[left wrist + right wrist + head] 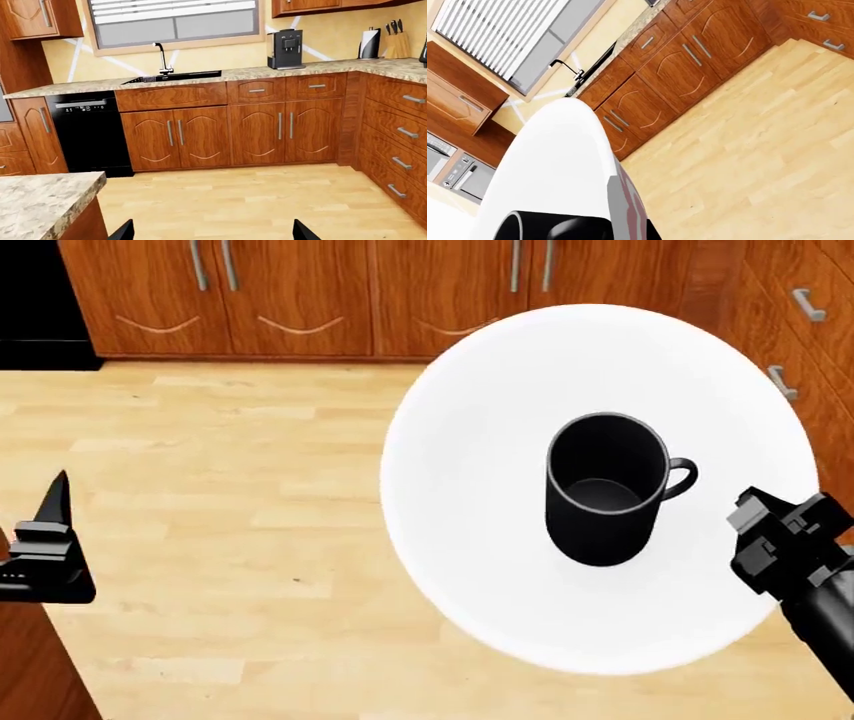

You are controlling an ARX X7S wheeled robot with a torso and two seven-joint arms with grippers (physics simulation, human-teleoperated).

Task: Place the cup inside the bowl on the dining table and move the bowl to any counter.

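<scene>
The cup stands upright inside the bowl, and the right gripper is clamped on the bowl's rim, carrying it in the air over the wooden floor with no surface under it. The left gripper hangs empty, fingers apart. Ahead runs the counter with its sink. I reckon the carry wants a level bowl and a slow approach, lowering onto bare worktop well in from the counter's front edge before letting go.
</scene>
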